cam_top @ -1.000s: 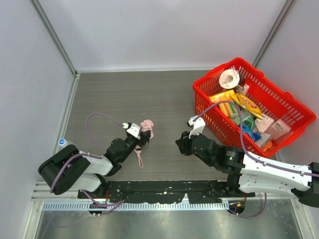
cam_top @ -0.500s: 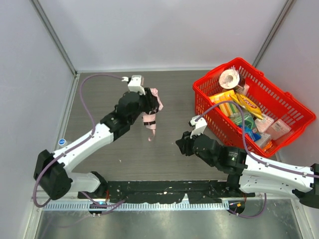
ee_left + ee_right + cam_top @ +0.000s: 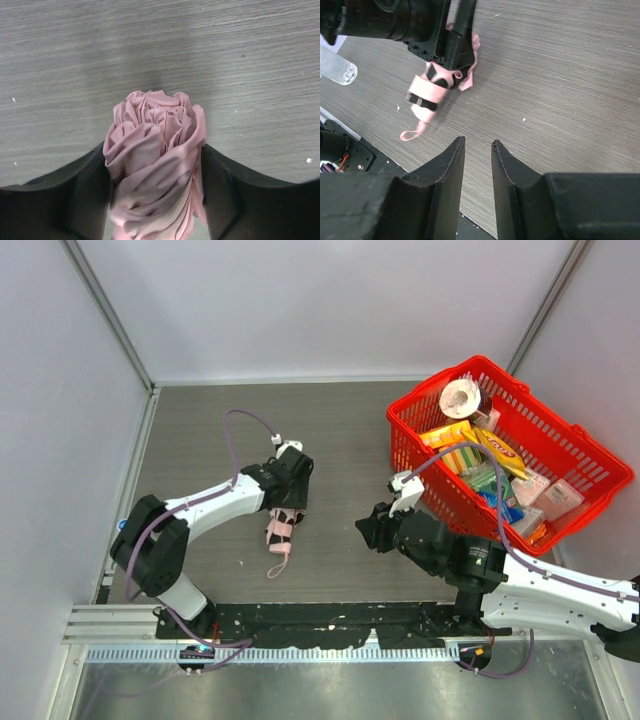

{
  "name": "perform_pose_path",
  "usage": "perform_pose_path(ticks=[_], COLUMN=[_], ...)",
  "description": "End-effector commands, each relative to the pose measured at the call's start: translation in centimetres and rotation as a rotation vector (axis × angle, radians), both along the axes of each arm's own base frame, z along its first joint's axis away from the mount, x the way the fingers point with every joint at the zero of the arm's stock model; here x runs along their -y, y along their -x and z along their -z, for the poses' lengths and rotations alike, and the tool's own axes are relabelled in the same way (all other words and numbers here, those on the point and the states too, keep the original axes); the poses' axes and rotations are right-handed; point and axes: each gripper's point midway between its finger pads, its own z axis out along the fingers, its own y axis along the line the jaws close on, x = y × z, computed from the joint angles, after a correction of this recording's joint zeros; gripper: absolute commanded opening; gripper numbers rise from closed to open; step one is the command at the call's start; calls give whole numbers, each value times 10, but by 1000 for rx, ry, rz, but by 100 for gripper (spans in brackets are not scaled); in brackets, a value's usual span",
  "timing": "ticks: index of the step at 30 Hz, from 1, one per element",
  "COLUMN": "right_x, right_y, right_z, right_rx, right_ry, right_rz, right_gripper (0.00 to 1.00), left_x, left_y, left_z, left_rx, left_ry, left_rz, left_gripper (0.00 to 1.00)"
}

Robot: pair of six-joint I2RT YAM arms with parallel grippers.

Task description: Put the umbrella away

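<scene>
Left wrist view: left gripper (image 3: pixel 154 150) opens around the folded pink umbrella (image 3: pixel 150 127) over the tabletop's (image 3: pixel 250 50) left half; right gripper (image 3: pixel 477 142) is slightly parted and empty.

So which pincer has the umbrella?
The left pincer: its jaws are opening around the folded pink umbrella. The right pincer hangs empty, jaws slightly apart, nearer the red basket.

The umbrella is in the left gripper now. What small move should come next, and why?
Probably let go of the umbrella and leave it on the table. The left gripper is opening around its pink fabric; the basket stands on the right side of the table, and the right gripper, open and empty, lies between them.
</scene>
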Motion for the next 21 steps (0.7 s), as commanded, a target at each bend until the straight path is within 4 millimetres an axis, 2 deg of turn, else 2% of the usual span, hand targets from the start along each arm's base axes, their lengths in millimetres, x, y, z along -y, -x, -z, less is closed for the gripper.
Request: perform_pose_path(ticks=[1, 2, 4, 7, 10, 14, 17, 20, 21], right_x=[-1, 0, 1, 1, -3, -18, -30, -51, -57], right_y=[0, 0, 1, 0, -2, -3, -4, -6, -8], right_z=[-11, -12, -13, -11, -1, 7, 11, 25, 24], right_rx=[-1, -3, 0, 0, -12, -40, -66, -122, -132], right_ry=[-52, -58, -66, -57, -17, 8, 13, 45, 34], right_rz=[10, 11, 13, 18, 18, -9, -22, -51, -51], right_gripper=[33, 33, 33, 33, 33, 33, 36, 37, 40], left_x=[8, 9, 9, 10, 18, 25, 9, -16, -26], left_y=[-20, -22, -26, -31, -26, -8, 9, 27, 36], left_z=[-2, -2, -9, -33, -69, -128, -172, -209, -224], left_rx=[40, 46, 56, 96, 142, 215, 298, 384, 424], left_ry=[-9, -4, -10, 5, 105, 262, 339, 403, 428], left_rz=[-11, -6, -6, -6, 20, 82, 82, 59, 55], left_gripper=[89, 99, 100, 100, 100, 100, 100, 100, 100])
